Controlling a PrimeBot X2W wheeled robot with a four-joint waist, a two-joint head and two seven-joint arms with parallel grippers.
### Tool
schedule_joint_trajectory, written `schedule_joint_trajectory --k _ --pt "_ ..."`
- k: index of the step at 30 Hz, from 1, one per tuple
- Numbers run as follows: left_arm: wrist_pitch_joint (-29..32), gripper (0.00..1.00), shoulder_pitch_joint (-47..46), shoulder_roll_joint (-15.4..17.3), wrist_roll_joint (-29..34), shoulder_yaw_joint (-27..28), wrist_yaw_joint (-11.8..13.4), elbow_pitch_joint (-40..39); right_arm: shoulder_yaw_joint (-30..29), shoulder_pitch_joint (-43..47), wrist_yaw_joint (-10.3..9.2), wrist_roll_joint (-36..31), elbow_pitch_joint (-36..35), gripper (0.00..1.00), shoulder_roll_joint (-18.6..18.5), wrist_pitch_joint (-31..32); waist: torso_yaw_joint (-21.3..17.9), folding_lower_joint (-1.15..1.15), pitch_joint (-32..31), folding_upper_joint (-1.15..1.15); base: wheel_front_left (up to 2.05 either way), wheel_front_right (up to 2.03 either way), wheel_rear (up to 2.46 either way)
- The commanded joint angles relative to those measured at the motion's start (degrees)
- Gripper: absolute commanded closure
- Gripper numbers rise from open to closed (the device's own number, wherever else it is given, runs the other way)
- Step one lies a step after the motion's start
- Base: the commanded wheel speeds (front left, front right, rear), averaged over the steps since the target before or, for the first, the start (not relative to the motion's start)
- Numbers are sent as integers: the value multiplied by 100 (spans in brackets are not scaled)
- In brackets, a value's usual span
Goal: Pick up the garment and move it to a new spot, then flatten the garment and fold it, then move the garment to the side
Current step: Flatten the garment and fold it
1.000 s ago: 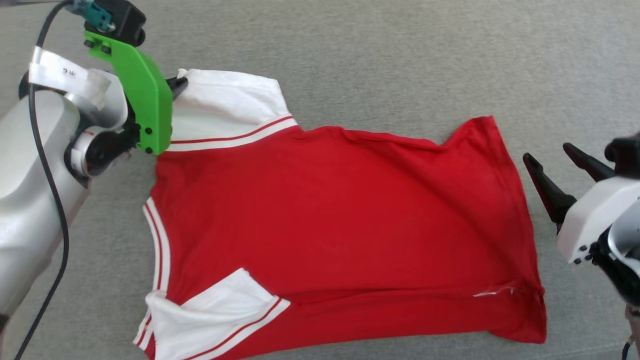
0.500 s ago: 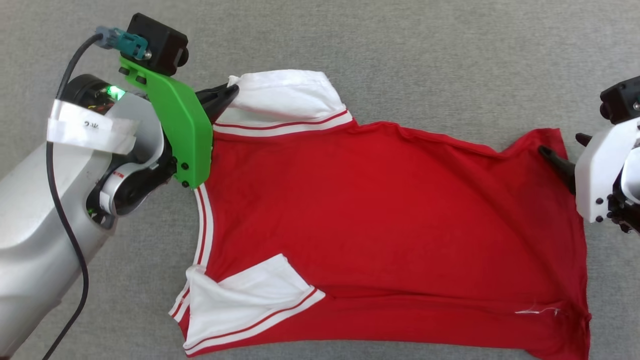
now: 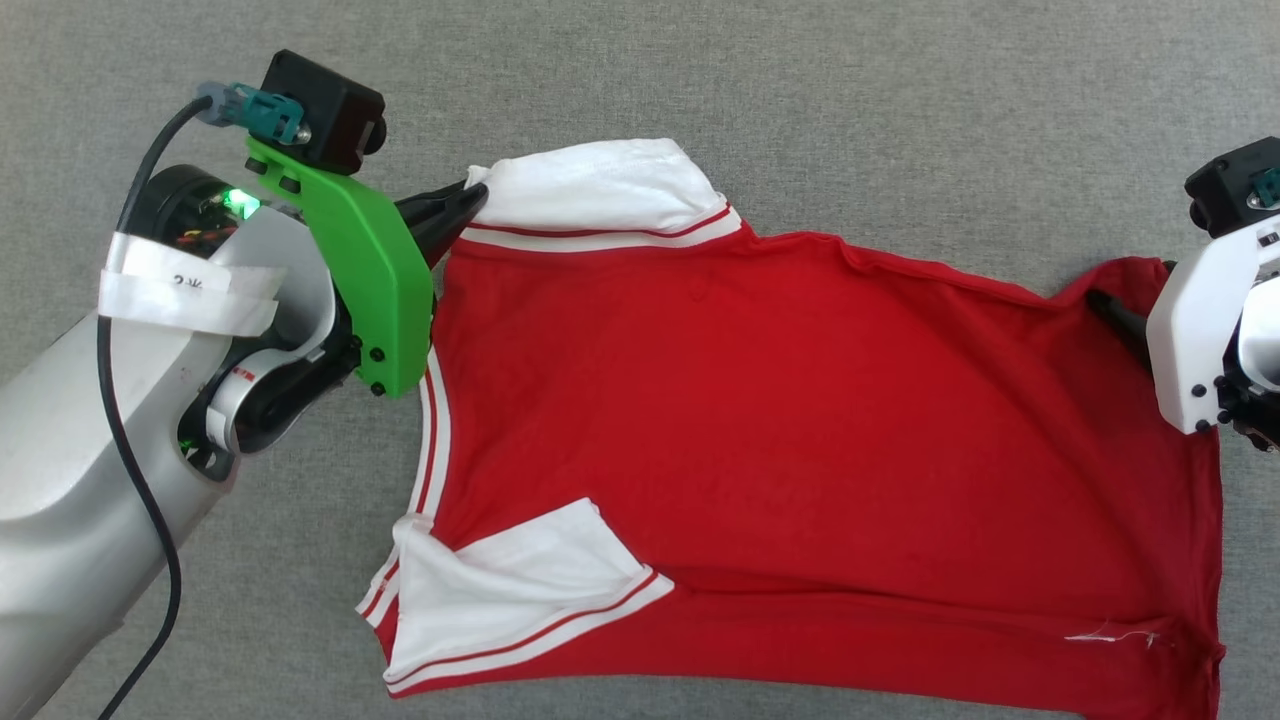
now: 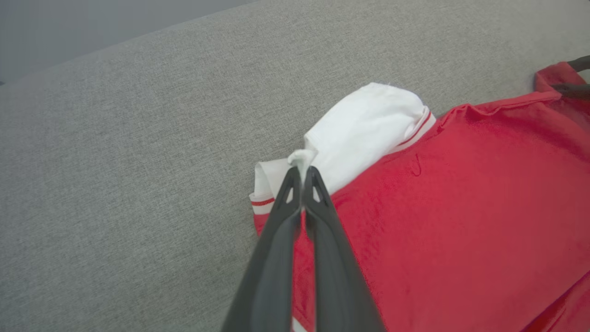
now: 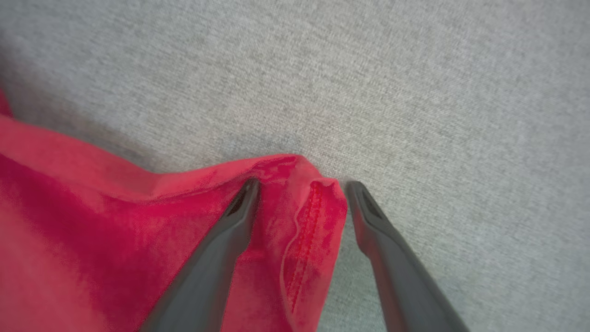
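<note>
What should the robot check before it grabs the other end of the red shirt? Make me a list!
1. Left end effector shut on white sleeve of red jersey T-shirt: ok.
2. Right end effector open: ok.
3. Red hem corner between its fingers: ok.
4. Corner gripped: not ok, not yet.
5. Shirt flat: not ok, near sleeve folded onto the body.
6. Lettering side up: cannot tell.

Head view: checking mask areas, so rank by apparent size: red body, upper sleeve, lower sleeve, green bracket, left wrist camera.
1. red body
2. lower sleeve, upper sleeve, green bracket: too alike to rank
3. left wrist camera
</note>
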Motion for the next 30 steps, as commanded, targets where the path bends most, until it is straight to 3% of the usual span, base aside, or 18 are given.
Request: schedule_joint_trajectory --k 1,17,30 --pt "-61 100 114 22 27 -10 5 41 134 35 -6 44 162 100 31 -42 14 0 7 0 0 0 0" --pt "-755 100 509 -88 -25 89 -43 767 -320 236 -6 416 848 100 144 -1553 -38 0 -710 0 0 0 0" --pt "-910 100 1200 -28 -138 -98 13 746 -840 1071 -6 851 682 100 139 -2592 111 0 -1435 0 0 0 0"
